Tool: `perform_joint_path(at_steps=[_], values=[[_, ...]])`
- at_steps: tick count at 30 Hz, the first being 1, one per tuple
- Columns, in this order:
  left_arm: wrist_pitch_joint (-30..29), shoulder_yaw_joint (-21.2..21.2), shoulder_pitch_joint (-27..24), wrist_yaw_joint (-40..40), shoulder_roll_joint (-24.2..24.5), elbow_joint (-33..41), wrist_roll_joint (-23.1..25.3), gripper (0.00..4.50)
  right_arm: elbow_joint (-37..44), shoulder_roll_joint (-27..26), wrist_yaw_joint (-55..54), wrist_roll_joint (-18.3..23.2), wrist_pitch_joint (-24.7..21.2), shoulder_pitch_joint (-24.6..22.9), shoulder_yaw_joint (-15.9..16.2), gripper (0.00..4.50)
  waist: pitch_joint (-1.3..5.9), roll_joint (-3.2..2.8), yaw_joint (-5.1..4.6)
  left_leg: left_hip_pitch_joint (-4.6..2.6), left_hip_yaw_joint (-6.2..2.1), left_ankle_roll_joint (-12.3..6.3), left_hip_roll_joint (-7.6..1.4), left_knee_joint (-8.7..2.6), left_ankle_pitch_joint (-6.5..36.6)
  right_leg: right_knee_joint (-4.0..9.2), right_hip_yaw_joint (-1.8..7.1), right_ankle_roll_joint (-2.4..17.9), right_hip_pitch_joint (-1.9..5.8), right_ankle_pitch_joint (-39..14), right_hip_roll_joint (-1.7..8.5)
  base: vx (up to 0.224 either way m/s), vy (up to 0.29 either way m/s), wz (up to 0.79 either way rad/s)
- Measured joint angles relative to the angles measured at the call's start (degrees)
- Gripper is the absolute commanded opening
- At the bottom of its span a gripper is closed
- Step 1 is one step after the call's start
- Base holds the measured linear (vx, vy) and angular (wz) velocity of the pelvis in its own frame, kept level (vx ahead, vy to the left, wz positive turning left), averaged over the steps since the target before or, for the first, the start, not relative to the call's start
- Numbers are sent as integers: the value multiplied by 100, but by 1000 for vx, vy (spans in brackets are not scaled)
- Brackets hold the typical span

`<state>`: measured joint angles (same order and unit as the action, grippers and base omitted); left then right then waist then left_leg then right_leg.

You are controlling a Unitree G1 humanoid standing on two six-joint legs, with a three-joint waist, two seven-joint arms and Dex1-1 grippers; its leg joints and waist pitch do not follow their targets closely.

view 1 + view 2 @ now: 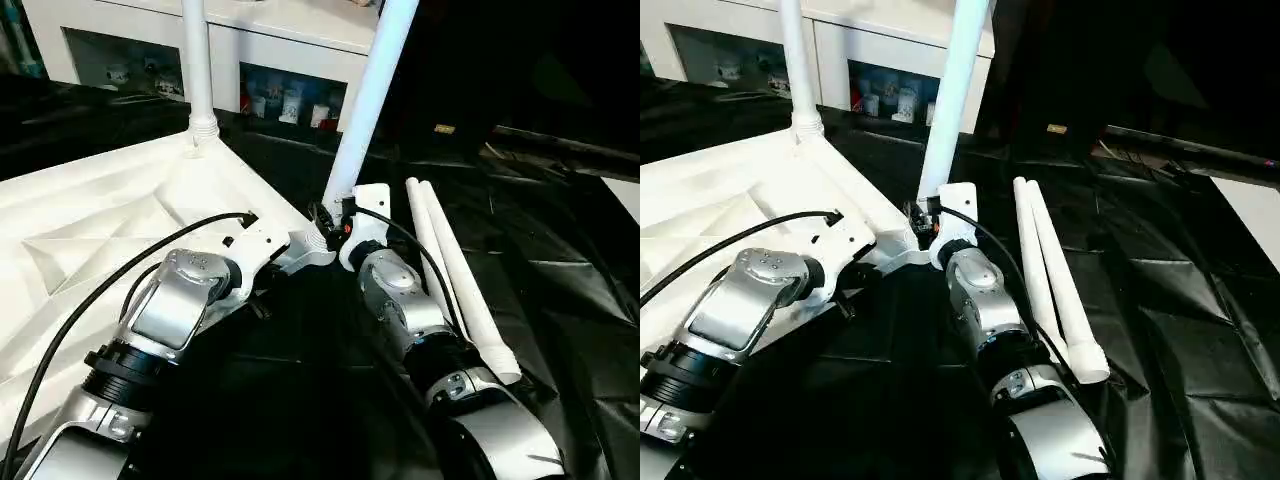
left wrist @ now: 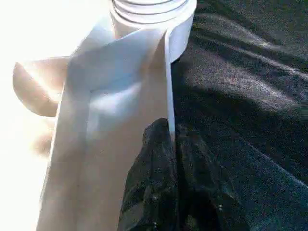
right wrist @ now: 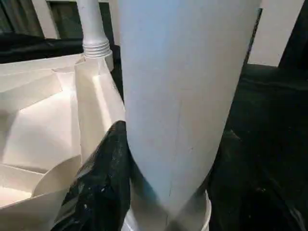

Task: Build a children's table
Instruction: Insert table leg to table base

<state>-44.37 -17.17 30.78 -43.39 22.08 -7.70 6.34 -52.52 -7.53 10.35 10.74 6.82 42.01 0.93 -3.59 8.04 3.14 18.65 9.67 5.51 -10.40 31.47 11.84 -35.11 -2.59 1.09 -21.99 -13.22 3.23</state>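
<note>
Children's table (image 1: 100, 220) upturned, black-draped work table (image 1: 560, 270), white cabinet (image 1: 270, 40)

A desk (image 1: 560, 270) draped in crinkled black sheeting spreads across the foreground, and behind it stands a white cabinet (image 1: 290, 35) whose glass doors show small mugs (image 1: 290, 105) lined up inside.
</note>
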Motion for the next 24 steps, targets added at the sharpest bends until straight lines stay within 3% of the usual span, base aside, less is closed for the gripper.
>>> perform_joint_path(at_steps=[6, 9, 11, 16, 19, 24], values=[[139, -33, -8, -162, 130, 130, -61, 0, -160, 142, 427, 144, -200, 49, -211, 293, -25, -22, 36, 43, 1, -24, -1, 6, -17, -3, 0, 2, -48, 5, 0, 0, 0, 0], [360, -56, 10, -286, 217, 150, -93, 0, 83, 299, 854, 290, -482, -56, -222, 303, -71, -12, 60, 52, 3, -33, -4, 14, -23, -3, 1, 3, -49, 6, 0, 0, 0, 0], [581, -66, 23, -465, 318, 132, -147, 0, 659, 630, 1553, 418, -784, -352, -98, 303, -117, -53, 104, 75, 10, -36, -8, 23, -25, -4, 4, 2, -61, 6, 2, 0, 0, 0], [1070, -92, 14, -981, 584, 98, -246, 0, 1846, 1444, 2881, 512, -1244, -1016, 279, 303, -148, -83, 188, 137, 12, -49, -19, 43, -33, -25, -1, 2, -115, 7, 1, 0, 0, 0], [1496, -87, -108, -1441, 850, 99, -389, 0, 2625, 2032, 3694, 538, -1392, -1462, 608, 303, -158, -100, 201, 137, 15, -52, -22, 49, -32, -29, 3, 3, -111, 7, 1, 0, 0, 0], [2022, -54, -255, -1898, 1040, 47, -444, 0, 3166, 2367, 4207, 488, -1385, -1701, 765, 303, -161, -107, 198, 134, 18, -51, -33, 85, -32, -69, 3, 13, -112, 0, 1, 0, 0, 0]])
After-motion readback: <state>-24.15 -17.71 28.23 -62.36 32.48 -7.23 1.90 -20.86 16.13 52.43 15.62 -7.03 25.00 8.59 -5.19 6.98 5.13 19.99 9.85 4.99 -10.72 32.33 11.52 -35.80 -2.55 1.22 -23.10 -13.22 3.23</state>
